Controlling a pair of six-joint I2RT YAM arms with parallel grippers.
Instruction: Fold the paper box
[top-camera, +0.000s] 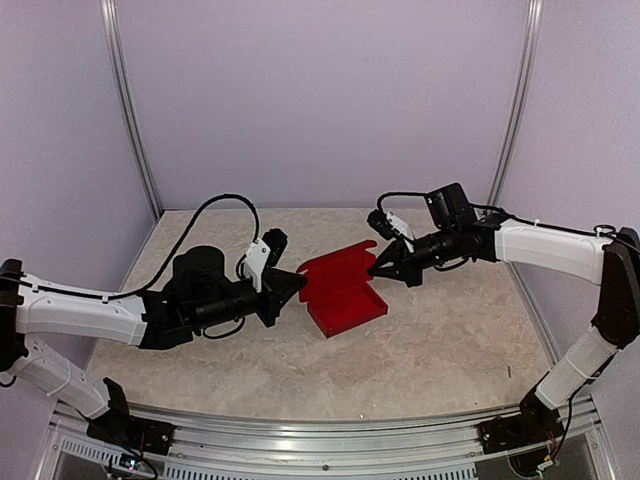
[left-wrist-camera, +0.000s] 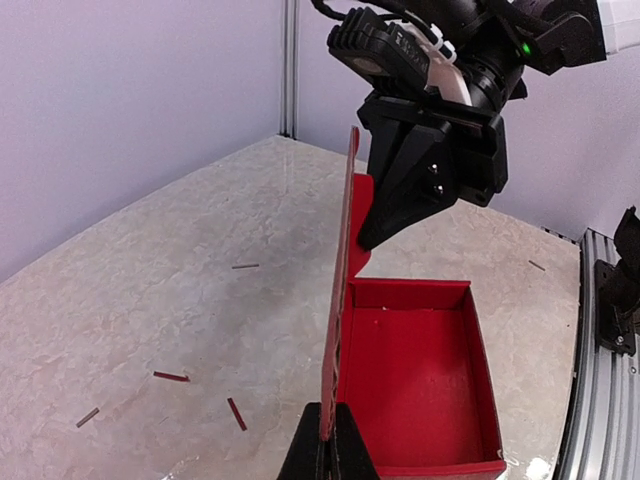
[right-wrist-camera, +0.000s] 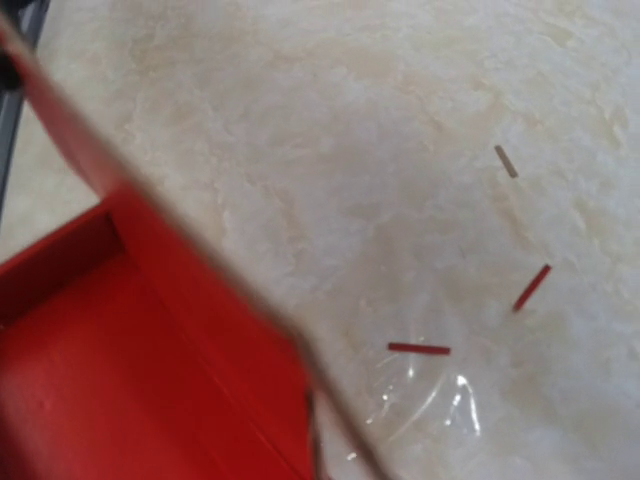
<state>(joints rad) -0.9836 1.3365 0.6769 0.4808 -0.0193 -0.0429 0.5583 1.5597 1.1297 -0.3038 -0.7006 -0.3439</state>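
Two closed claws pinch the open red box (top-camera: 345, 300) by its upright lid (left-wrist-camera: 340, 300), above the tabletop (top-camera: 450, 340): left claw (left-wrist-camera: 325, 450) at one end, right claw (left-wrist-camera: 368, 235) at the other.

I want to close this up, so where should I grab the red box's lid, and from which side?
Probably pinch the upright lid of the paper box at one short end edge, coming in level along its length. It stands as a thin sheet above the open tray, both faces free, so fingers can close across it.
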